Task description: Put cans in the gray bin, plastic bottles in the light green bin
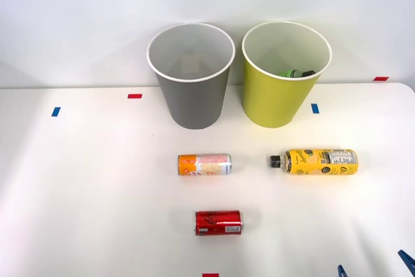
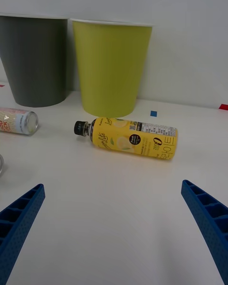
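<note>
A yellow plastic bottle (image 1: 316,161) (image 2: 130,138) with a black cap lies on its side on the white table, in front of the light green bin (image 1: 272,105) (image 2: 111,66). Inside that bin lies a green bottle (image 1: 295,73). The gray bin (image 1: 194,105) (image 2: 35,61) stands to its left. In front of the gray bin an orange and silver can (image 1: 205,164) (image 2: 19,121) lies on its side, and a red can (image 1: 219,222) lies nearer me. My right gripper (image 1: 374,267) (image 2: 113,185) is open and holds nothing, low at the table's near right, short of the yellow bottle.
Small red and blue tape marks (image 1: 134,96) dot the white table (image 1: 84,186). A pale wall rises right behind the two bins. Bare table surface lies between my gripper and the yellow bottle.
</note>
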Available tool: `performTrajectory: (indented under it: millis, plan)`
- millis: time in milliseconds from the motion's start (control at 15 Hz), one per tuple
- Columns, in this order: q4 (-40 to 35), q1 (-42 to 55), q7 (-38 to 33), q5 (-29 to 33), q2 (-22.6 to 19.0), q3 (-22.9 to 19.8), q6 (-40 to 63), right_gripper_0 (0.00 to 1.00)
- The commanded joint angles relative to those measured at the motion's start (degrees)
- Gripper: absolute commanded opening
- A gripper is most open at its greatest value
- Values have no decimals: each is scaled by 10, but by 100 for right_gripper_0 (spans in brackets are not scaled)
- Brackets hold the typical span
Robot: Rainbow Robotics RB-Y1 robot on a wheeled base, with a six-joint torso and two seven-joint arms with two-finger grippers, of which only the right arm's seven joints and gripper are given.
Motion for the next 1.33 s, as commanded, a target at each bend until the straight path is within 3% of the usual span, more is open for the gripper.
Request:
performTrajectory:
  millis: [67,1333]
  plan:
    - [0,0,0,0,0,0,0,100]
    - [0,0,0,0,0,0,0,100]
